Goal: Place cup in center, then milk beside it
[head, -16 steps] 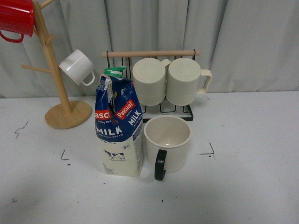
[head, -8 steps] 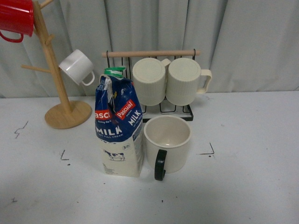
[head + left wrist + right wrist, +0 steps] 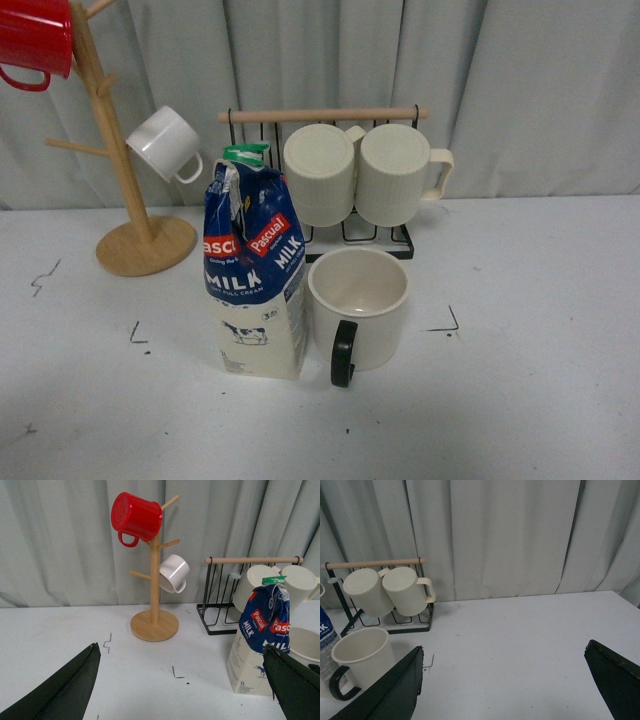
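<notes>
Both sets of jaws are sitting spread wide with nothing between them: left gripper [image 3: 182, 690] and right gripper [image 3: 505, 685] each showing only two dark fingertips at the frame edges of their wrist views, both hanging clear of the worktop [image 3: 540, 400]. Neither arm is showing in the front view.

Cup [image 3: 358, 308] is standing upright around the middle of the worktop, mouth up, nothing visible inside. Wide cream body, dark green-black handle [image 3: 343, 354] pointing toward the near edge. Any drawing on its side is not showing from these angles.

Milk [image 3: 254, 272] is standing upright just beside the cup, on the side toward the left edge; touching or a hair apart, cannot tell. Blue upper part with red "Pascual" labels and white "MILK" lettering, cream base with a small cow picture, green cap [image 3: 245, 152] at the top. Gable top is looking a bit creased.

Behind them, toward the far edge: black wire rack [image 3: 400, 240] with a wooden bar [image 3: 322, 115], two ribbed cream mugs [image 3: 320, 172] lying on their sides in it. Toward the far left corner: wooden mug tree [image 3: 125, 190] carrying a red mug [image 3: 35, 40] and a small white cup [image 3: 165, 145]. Black corner marks [image 3: 447, 325] are showing on the worktop either side of the pair.
</notes>
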You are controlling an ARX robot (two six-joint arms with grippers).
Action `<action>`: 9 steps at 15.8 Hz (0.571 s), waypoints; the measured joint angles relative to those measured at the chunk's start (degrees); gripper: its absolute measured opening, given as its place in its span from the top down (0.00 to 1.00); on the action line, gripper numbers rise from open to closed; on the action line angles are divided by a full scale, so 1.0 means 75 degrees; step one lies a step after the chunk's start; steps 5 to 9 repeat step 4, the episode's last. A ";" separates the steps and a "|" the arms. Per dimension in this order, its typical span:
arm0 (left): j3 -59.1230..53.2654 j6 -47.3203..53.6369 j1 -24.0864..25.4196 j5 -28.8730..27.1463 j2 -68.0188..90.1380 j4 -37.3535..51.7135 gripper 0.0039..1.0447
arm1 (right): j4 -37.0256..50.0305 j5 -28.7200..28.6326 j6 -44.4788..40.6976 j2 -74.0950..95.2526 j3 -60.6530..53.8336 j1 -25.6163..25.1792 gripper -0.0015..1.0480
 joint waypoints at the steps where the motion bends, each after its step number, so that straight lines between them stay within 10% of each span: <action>1: 0.0000 0.0000 0.0000 0.0000 0.0000 0.0000 0.06 | 0.0003 0.0000 0.0000 0.0000 0.0000 0.0000 0.06; 9: 0.0000 0.0000 0.0000 0.0000 0.0000 0.0000 0.06 | 0.0003 0.0000 0.0000 0.0000 0.0000 0.0000 0.06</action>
